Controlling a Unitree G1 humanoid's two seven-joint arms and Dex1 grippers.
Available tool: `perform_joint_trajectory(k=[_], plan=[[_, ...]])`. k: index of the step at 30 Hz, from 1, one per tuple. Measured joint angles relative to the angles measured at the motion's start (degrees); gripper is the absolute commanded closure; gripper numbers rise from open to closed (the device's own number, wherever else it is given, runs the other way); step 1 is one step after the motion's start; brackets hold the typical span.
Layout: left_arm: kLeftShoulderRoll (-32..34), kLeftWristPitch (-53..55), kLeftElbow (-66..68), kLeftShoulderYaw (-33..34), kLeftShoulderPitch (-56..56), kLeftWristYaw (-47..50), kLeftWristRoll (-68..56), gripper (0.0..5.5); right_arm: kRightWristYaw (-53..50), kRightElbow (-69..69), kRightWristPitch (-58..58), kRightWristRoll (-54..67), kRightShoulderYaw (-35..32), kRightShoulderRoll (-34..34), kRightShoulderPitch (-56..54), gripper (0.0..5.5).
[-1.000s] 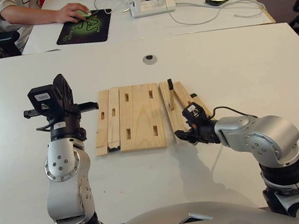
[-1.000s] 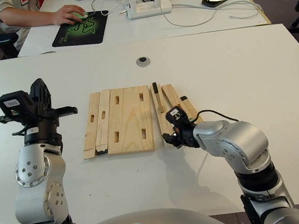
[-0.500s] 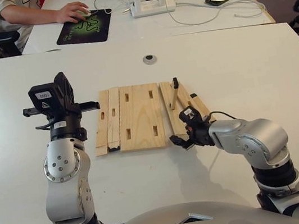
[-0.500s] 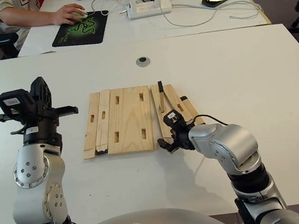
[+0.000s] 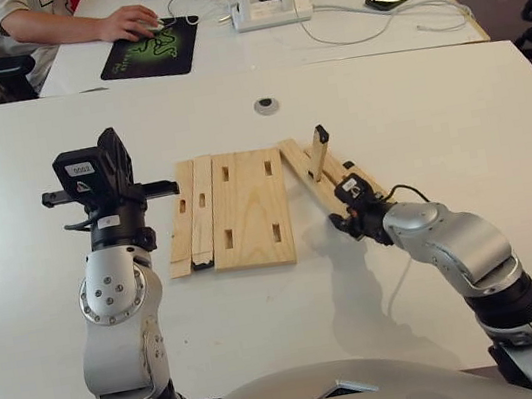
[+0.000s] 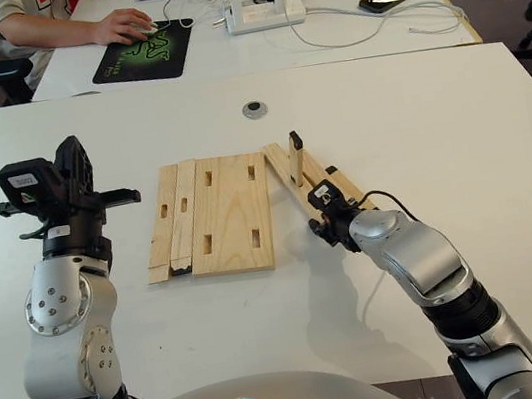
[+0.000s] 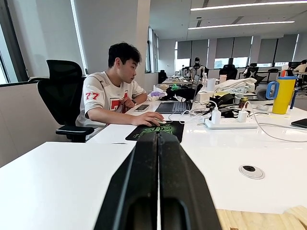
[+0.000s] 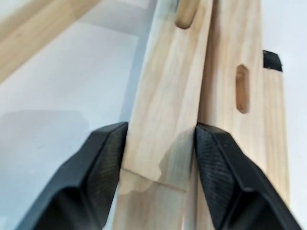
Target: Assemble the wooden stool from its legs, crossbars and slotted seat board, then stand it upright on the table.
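Gripping one end of a wooden leg [image 5: 304, 173], the right gripper [image 5: 347, 212] sits low on the white counter [image 5: 434, 112], just right of the seat board [image 5: 249, 207]. Its two black fingers [image 8: 103, 167] press on both sides of the leg, so it is closed on the wood. The leg is long and thin. It runs slantwise from the gripper, away from the robot and to the left. Its far end lies just beside the far right corner of the seat board.

A thin stick [image 5: 320, 150] with a dark tip pokes up at a tilt from the same bunch of wood. I cannot tell what props it up. More wooden pieces [image 5: 359, 180] lie close on the right side of the leg, touching it, with their long sides going nearly the same way.

The seat board lies flat in the middle of the counter with four small slots in it. Its long side points away from the robot. Two narrow slats [image 5: 192, 214] lie flat right next to its left side and point the same way.

The left gripper [image 5: 169, 185] is held up in the air to the left of the slats, pointing level, away from the robot. Its fingers are pressed together and hold nothing.

A small round cap [image 5: 266, 106] sits in the counter beyond the board.
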Motion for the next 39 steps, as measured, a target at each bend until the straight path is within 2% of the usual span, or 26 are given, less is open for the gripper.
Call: perform_joint_trajectory(k=[5,13,29,39], plan=[[0.02,-0.61,0.1,-0.03,-0.48,-0.13,0.25,5.5,0.91,0.31,-0.89,-0.58,-0.75,1.21,0.6,3.36],[0.21,-1.82,1.6,0.37,-1.7,-1.21,0.18,5.5,1.43,-0.43,-6.8,0.76,-6.57,9.37,-1.79,3.42],[1.0,-2.55,2.76,1.37,-2.3,-2.36,0.17,5.5,2.75,0.04,-9.95,-1.49,-8.03,9.51,-0.29,3.42],[1.28,-2.45,2.74,1.71,-2.3,-2.98,0.13,5.5,3.18,-0.2,-15.0,0.3,-12.78,14.3,-0.07,3.42]])
